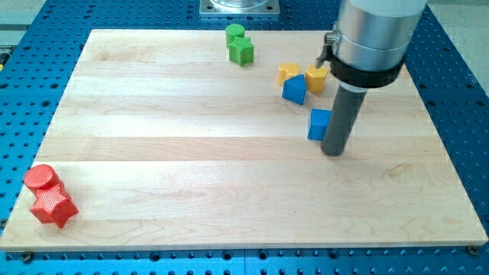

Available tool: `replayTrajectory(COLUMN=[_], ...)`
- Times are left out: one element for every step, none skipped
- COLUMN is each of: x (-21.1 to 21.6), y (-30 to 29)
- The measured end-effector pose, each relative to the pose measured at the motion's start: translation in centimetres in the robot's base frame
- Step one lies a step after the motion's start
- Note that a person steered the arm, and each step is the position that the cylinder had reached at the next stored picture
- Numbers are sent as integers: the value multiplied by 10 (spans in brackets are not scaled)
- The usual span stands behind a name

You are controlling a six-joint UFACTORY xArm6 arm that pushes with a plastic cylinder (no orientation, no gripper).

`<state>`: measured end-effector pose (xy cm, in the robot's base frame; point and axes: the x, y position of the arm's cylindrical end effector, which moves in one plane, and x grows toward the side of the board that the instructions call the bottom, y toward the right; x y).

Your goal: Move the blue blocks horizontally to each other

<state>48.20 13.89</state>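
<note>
Two blue blocks lie in the view's upper right. One blue block sits just below and between two yellow blocks. The other blue block lies lower and slightly to the right. My tip rests on the board against that lower blue block's right side, a little below it. The rod rises from there to the silver arm body at the view's top right.
A yellow heart-like block and a yellow block touch the upper blue block. Two green blocks sit at the view's top centre. A red cylinder and a red star sit at the bottom left.
</note>
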Motion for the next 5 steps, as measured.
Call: replayTrajectory(x=[-11,-33,-45,-38,-67], y=[-12,0,-18,-81,-93])
